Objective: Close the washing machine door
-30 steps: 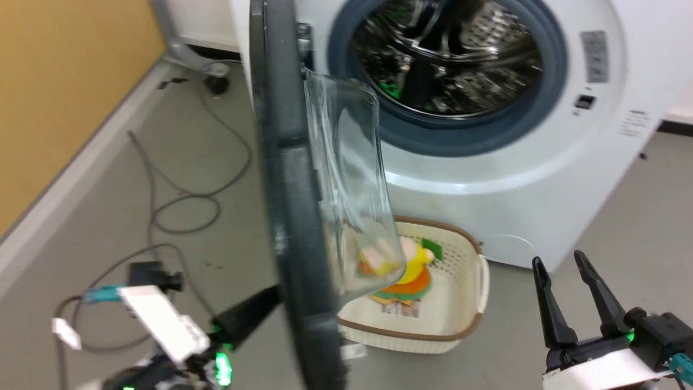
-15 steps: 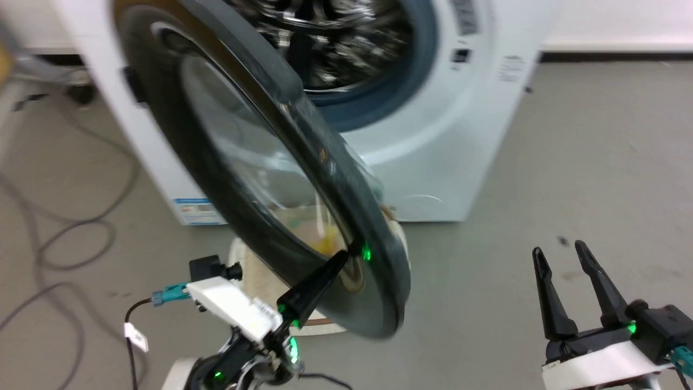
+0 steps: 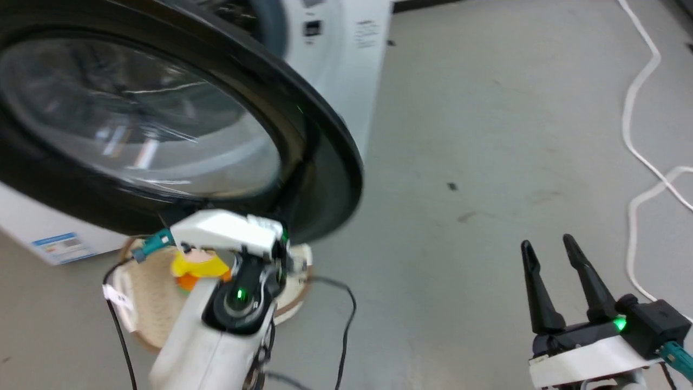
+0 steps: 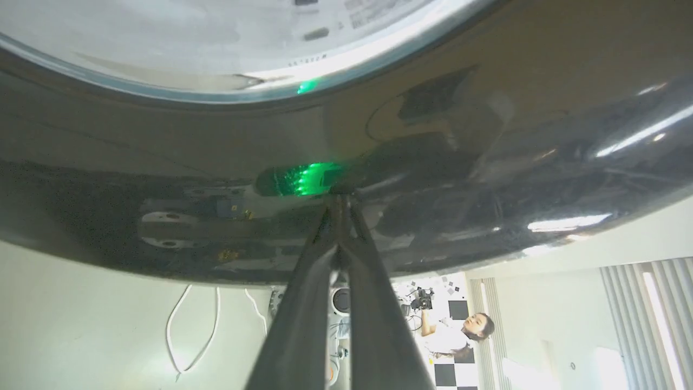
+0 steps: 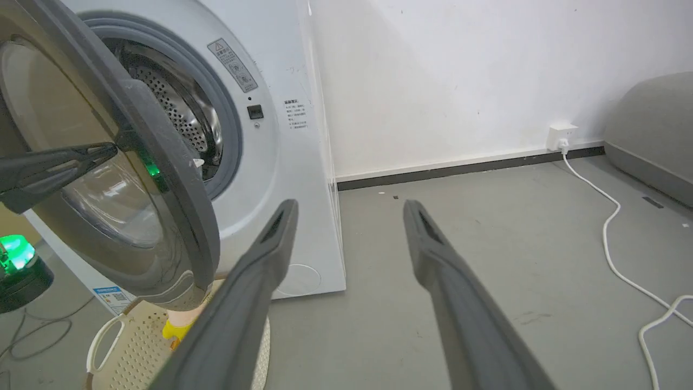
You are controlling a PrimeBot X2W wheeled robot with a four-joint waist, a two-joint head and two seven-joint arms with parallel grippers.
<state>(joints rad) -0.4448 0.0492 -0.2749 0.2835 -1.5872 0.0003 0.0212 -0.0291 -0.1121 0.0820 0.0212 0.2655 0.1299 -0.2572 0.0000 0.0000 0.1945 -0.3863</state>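
The washing machine door (image 3: 319,162) is a big round black ring with a clear glass centre. It stands part-way open, its glossy outer face (image 4: 487,162) turned to me. My left gripper (image 4: 340,199) is shut with nothing in it, and its tips press on that face low on the rim. From the right wrist its dark fingers (image 5: 59,165) come in from the left onto the door (image 5: 162,179). The white washing machine (image 5: 287,162) still shows its steel drum (image 5: 181,108) and grey gasket beside the door's edge. My right gripper (image 3: 547,242) hangs open over bare floor, well right of the machine (image 3: 346,70).
A cream basket (image 3: 146,292) with a brown rim and a yellow toy (image 3: 197,265) sits on the floor under the door. A black cable (image 3: 346,314) trails from my left forearm (image 3: 211,330). A white cable (image 3: 639,108) runs to a wall outlet (image 5: 562,132). A person (image 4: 460,333) stands far off.
The door has swung from edge-on and wide open toward the machine, with my left gripper pushing on its outer face. The head camera has turned right. The right gripper has moved sideways.
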